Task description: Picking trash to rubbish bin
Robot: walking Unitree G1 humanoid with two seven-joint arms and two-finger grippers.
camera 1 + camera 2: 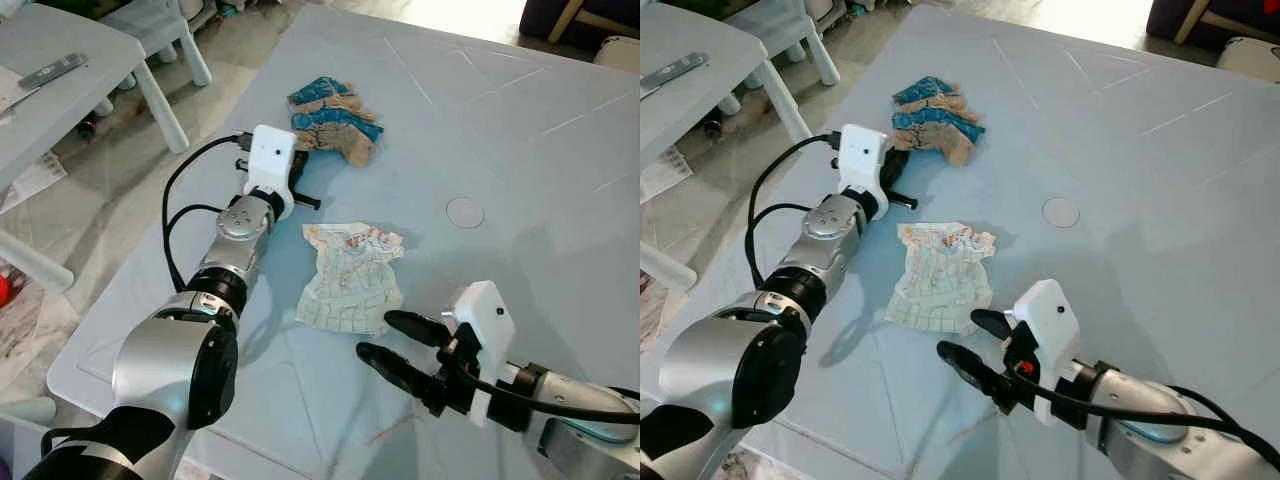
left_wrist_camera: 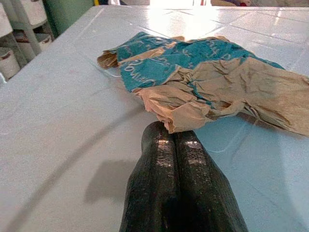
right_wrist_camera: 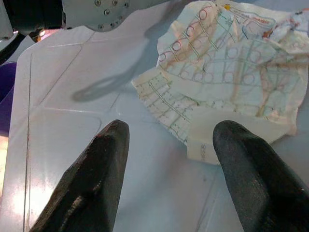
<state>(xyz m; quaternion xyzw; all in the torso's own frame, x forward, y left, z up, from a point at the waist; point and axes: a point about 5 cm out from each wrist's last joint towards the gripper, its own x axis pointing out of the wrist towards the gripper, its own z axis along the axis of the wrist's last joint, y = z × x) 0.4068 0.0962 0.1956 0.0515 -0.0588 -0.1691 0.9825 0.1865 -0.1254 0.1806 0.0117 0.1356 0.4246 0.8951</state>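
Crumpled checked paper (image 1: 352,277) lay mid-table (image 1: 520,130), the right gripper (image 1: 400,348) just near of it with fingers spread. Farther off, the left gripper (image 2: 181,137), fingers pressed together, touched the teal-and-brown wrapper (image 1: 335,120). A good grasp would need the right fingers to straddle the paper's raised near edge before closing.

Both arms are silver metal with black joint collars and a glossy black shoulder cap. Each wrist carries a white boxy camera housing with a small dark lens. Black cables loop along the left forearm. The left gripper (image 2: 181,140) and right gripper (image 1: 385,333) have long black fingers.
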